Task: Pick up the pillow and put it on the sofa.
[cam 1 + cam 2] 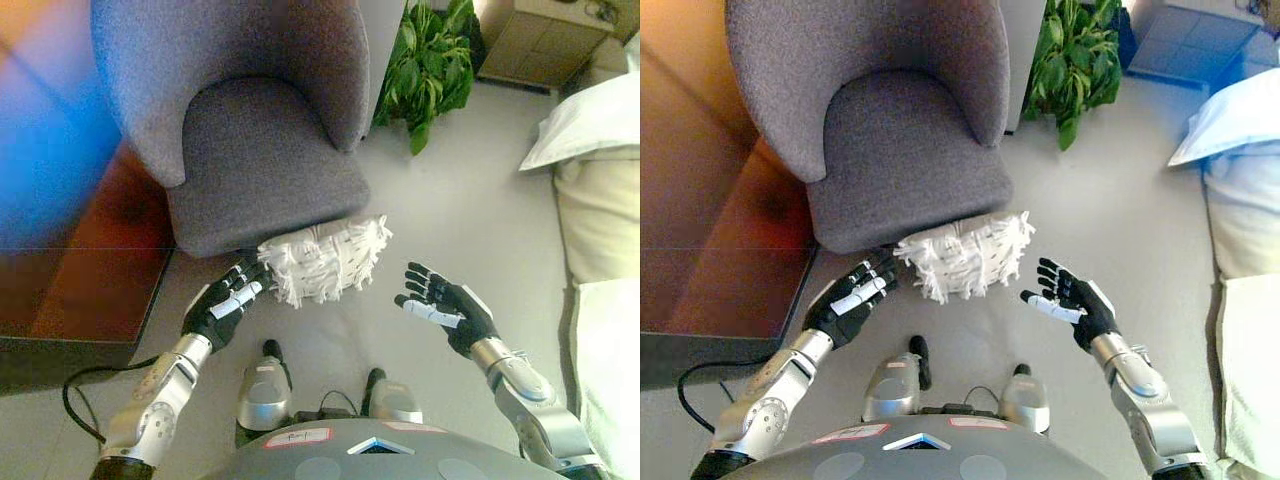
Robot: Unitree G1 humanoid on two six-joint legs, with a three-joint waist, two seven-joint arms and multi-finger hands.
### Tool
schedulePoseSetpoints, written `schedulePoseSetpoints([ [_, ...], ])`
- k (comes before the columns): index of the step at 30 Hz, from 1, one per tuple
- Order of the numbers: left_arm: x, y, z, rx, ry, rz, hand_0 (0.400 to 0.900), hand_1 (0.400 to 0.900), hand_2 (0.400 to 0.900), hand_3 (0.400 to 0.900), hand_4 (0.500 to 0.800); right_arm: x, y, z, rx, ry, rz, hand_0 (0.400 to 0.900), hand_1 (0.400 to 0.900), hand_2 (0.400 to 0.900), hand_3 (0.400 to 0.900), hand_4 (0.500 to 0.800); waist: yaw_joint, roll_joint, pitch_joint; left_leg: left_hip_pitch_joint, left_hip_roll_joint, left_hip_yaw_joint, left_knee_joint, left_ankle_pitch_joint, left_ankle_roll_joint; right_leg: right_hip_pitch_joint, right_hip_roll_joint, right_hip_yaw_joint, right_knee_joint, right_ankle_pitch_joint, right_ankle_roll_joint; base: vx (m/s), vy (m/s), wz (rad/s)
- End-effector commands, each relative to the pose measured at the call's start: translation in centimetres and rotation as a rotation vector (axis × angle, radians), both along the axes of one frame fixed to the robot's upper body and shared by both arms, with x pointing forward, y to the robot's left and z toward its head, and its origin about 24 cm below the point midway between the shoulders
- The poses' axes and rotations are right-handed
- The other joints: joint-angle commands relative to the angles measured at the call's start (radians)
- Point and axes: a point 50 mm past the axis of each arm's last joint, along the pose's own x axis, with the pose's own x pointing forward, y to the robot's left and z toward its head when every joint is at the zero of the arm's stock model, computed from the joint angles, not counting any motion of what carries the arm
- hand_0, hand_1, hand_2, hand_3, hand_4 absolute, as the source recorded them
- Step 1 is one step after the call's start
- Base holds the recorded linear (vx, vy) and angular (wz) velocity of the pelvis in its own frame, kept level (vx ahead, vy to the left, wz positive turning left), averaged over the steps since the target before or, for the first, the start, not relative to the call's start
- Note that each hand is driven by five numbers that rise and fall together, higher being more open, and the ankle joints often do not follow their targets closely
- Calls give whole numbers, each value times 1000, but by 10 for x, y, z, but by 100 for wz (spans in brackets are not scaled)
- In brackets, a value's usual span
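A white fringed pillow (325,260) lies on the floor against the front edge of a grey armchair (265,150). My left hand (225,300) is at the pillow's left end, fingers straight and touching its fringe. My right hand (443,305) hovers open to the right of the pillow, a short gap away, palm turned toward it. Neither hand holds the pillow. In the right eye view the pillow (965,257) sits between the left hand (848,297) and the right hand (1070,303).
A green potted plant (430,60) stands behind the armchair to the right. A pale bed or couch with a white cushion (590,125) runs along the right edge. A dark wooden platform (70,290) lies at the left.
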Motion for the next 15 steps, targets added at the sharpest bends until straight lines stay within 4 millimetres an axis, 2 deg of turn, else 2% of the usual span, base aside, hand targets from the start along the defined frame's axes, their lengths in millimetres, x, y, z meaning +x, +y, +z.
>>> schedulePoseSetpoints([
  [1,3,-5,24,15,-136,-80,900,900,900,900,800,12,7,23,-13,-135,7,900,900,900,900,800,-6,23,-81,-56,-10,-60,-102,54,80,66,-7,-22,324,169,31,286,290,23],
  [3,7,-7,23,20,-134,-80,900,900,900,900,800,11,11,21,-32,-134,3,900,900,900,900,800,-20,47,-83,-2,-17,-62,-129,38,94,-49,-32,-22,492,171,13,234,196,15],
  [5,12,-7,25,16,-136,-78,900,900,900,900,800,9,13,18,-29,-125,-1,900,900,900,900,800,-31,55,-83,39,-21,-67,-135,26,89,-105,-42,-43,475,143,-15,227,20,10],
  [7,13,-6,27,15,-133,-84,900,900,900,900,800,7,13,16,-40,-126,8,900,900,900,900,800,-41,59,-82,65,-23,-77,-138,19,81,-115,-42,-57,410,140,-21,227,-122,16],
  [9,16,-6,29,21,-132,-93,900,900,900,900,800,6,12,16,-48,-135,14,900,900,900,900,800,-55,54,-71,84,-24,-96,-136,9,70,-133,-63,-48,323,186,-9,193,-240,28],
  [11,19,-7,32,19,-135,-94,900,900,900,900,800,8,11,18,-52,-146,17,900,900,900,900,800,-77,39,-59,103,-16,-118,-127,-7,41,-172,-103,-15,169,275,20,218,-333,35],
  [15,23,-11,35,10,-154,-99,900,900,900,900,800,15,9,24,-63,-169,25,900,900,900,900,800,-106,17,-46,107,11,-165,-97,-50,-1,-178,-151,55,-105,366,69,200,-329,41],
])
